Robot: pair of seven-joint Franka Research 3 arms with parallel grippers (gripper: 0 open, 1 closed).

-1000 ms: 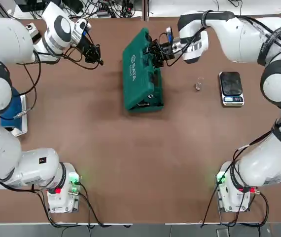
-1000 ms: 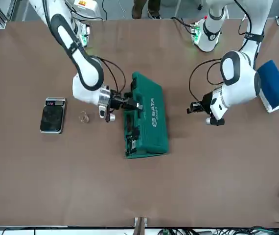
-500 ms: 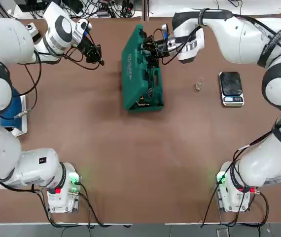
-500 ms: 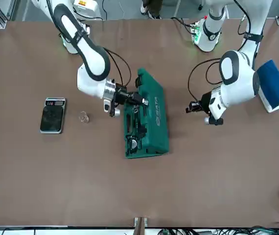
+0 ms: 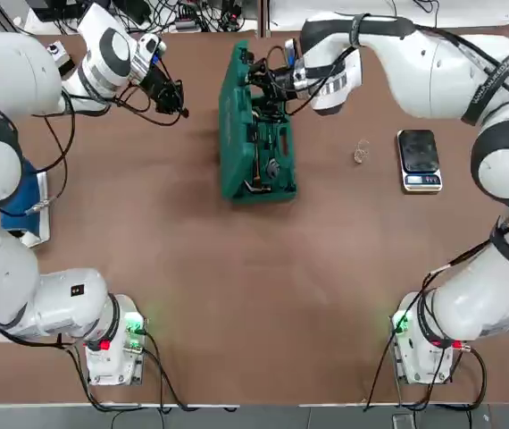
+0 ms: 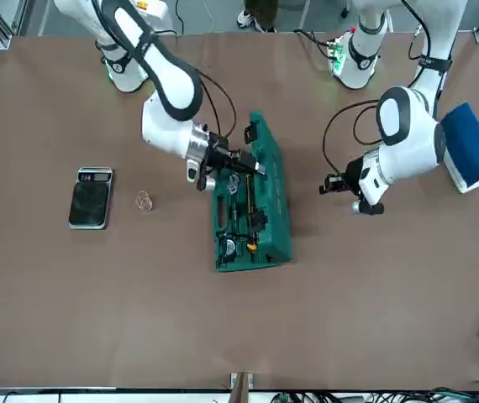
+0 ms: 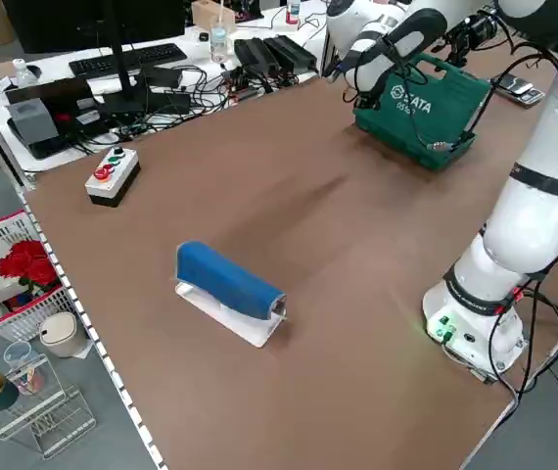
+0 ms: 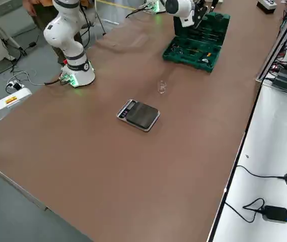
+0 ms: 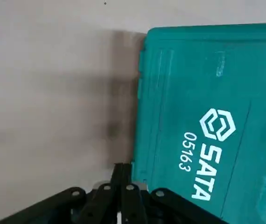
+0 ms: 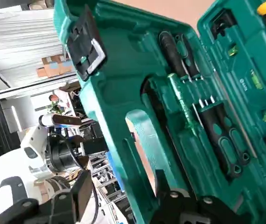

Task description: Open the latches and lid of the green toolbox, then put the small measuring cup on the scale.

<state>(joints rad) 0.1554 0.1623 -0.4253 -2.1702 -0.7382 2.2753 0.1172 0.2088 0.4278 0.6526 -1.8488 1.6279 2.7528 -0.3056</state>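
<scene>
The green toolbox [image 5: 271, 152] lies at the table's far middle, and the tools in its moulded tray show. Its lid [image 5: 231, 98] stands almost upright on the side toward my left arm. Pliers and screwdrivers sit in the lid's [image 10: 184, 121] slots. A dark latch [image 10: 87, 46] hangs from the lid's rim. My right gripper [image 5: 258, 77] is part open at the lid's free edge near the far end. My left gripper [image 5: 176, 105] is shut and empty, just left of the lid. The small measuring cup [image 5: 360, 152] stands on the table beside the scale [image 5: 418, 159].
A blue block on a white base [image 5: 24, 204] lies near the table's left edge. A grey box with coloured buttons [image 7: 113, 174] sits at the far left corner. Cables and equipment lie along the table's far edge.
My right gripper has swung the lid up from half open to nearly upright, toward the left arm's side, and more of the tools inside now show. The left arm has stayed still.
</scene>
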